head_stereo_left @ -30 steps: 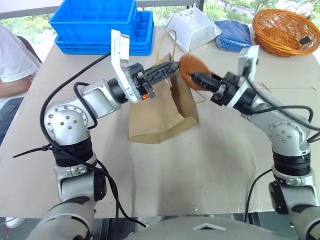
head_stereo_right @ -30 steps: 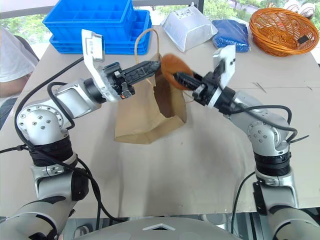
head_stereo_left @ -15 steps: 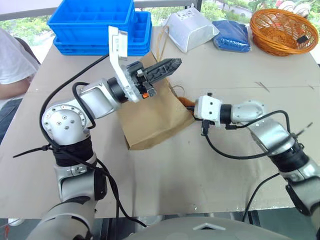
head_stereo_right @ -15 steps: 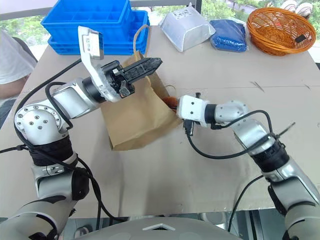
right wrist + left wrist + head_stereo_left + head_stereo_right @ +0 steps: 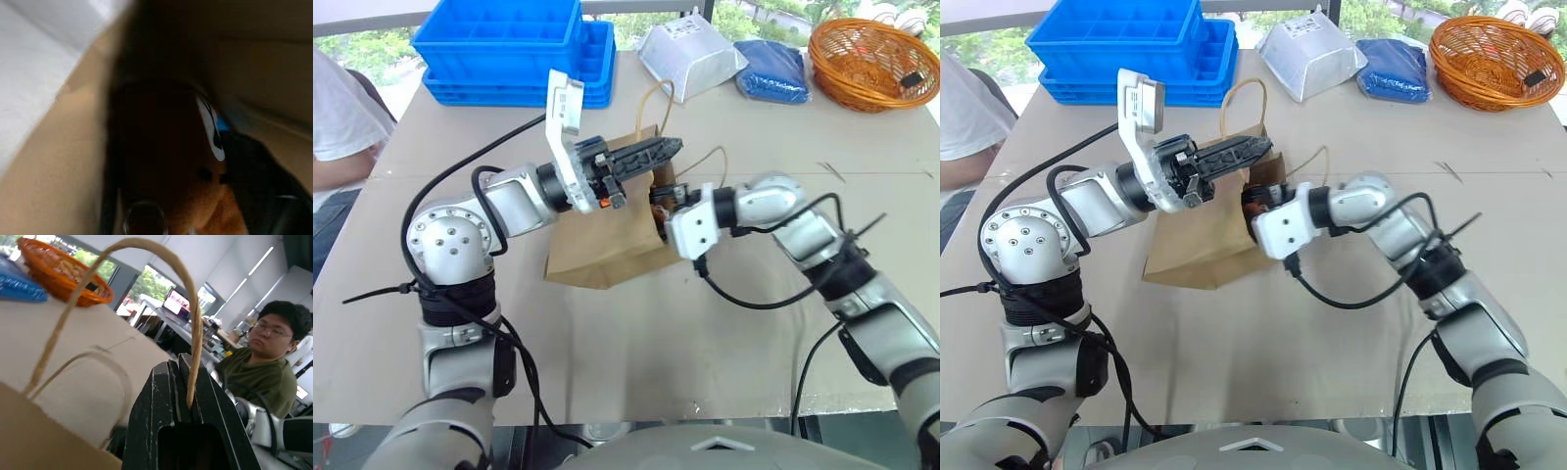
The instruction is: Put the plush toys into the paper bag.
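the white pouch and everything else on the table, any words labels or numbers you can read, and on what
No text in these views can be read.
White pouch: a small printed label near its top edge, too small to read.
Blue packet: no legible print.
Blue crates, paper bag, orange basket: plain, no markings visible.
Screen behind the table in the left wrist view: lit, contents blurred.

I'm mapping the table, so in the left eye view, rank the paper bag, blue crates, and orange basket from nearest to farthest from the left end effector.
1. Paper bag: its handle is pinched in the left end effector.
2. Blue crates: far edge, on the robot's left.
3. Orange basket: far corner on the robot's right.
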